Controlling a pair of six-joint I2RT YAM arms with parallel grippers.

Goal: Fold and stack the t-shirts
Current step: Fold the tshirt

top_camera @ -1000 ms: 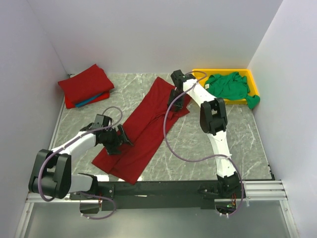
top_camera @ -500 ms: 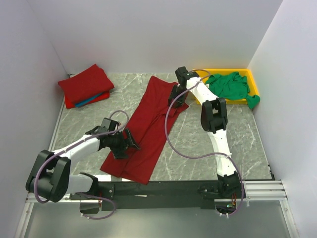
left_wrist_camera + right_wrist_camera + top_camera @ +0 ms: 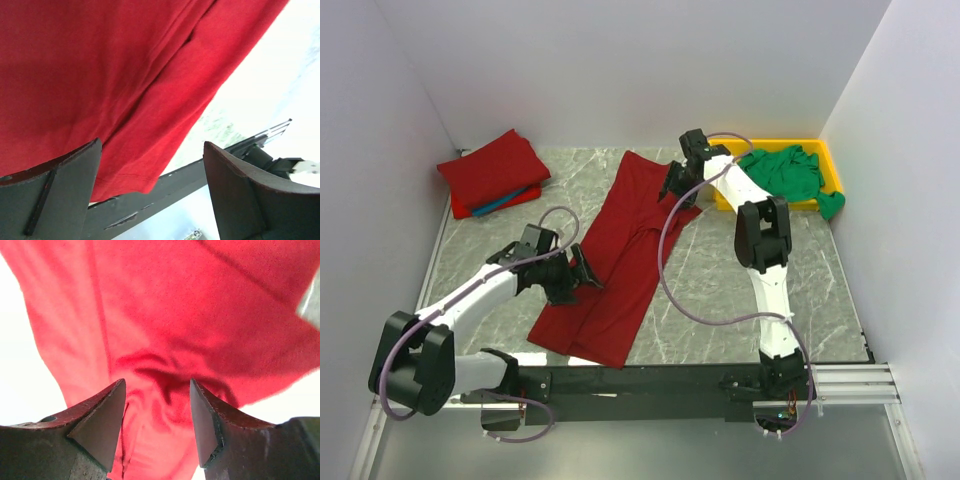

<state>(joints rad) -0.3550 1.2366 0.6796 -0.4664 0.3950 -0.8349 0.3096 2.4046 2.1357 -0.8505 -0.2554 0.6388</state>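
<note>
A dark red t-shirt [image 3: 620, 250] lies as a long folded strip across the table, from the back middle to the front edge. My left gripper [image 3: 584, 273] is over the strip's left edge near its lower half, jaws wide open; the left wrist view shows the red cloth [image 3: 100, 75] beyond the open gripper [image 3: 151, 145]. My right gripper [image 3: 671, 189] is open over the strip's upper right part, over wrinkled red cloth [image 3: 160, 340] in the right wrist view [image 3: 157, 381]. A bright green t-shirt [image 3: 785, 172] lies bunched in the tray.
A stack of folded dark red shirts [image 3: 492, 170] with a blue one between them sits at the back left. The yellow tray [image 3: 825, 160] stands at the back right by the wall. The black front rail [image 3: 650, 380] runs along the near edge.
The red shirt's lower end has slid to the right and the strip lies straighter. My left gripper has moved right with it. My right gripper has shifted slightly back.
</note>
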